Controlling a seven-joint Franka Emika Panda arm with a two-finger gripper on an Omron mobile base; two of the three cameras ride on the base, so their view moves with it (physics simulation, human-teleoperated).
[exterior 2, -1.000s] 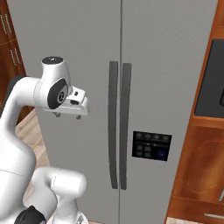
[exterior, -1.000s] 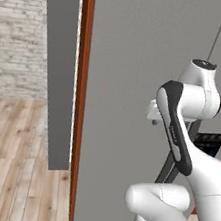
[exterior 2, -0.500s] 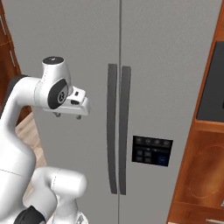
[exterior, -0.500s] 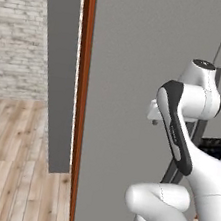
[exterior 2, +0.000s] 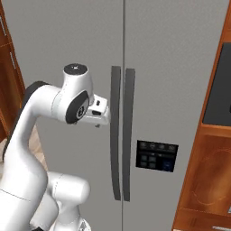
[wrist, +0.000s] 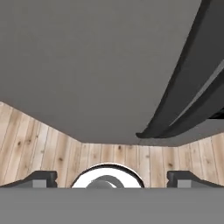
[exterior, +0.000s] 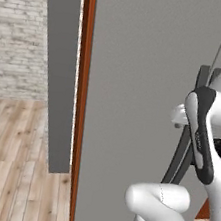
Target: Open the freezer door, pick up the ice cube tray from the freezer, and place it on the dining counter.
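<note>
**Handle lies just to the hand's right, stopping short of floor and ceiling**

The fridge stands shut, its two grey panels meeting at a centre seam. The freezer door (exterior 2: pixel 180 90) is the panel to the right of that seam, flat and closed. The freezer behind it, and the tray presumably inside, are hidden.

The arm is raised in front of the other panel, left of the seam, with its hand pointed down at the floor, at about mid-height of the two bars.

Two dark bar handles run side by side, both upright. The freezer door's handle (exterior 2: pixel 129 135) is the right-hand one; the twin handle (exterior 2: pixel 115 133) sits between it and the hand. So the reach must carry rightward past the nearer bar to the farther one.

The gripper (wrist: pixel 111 180) has its fingertips (wrist: pixel 39 178) set wide apart, nothing between them. From the hand's own camera both bars sweep off to the upper right, though which is which there I can't tell for sure.
</note>
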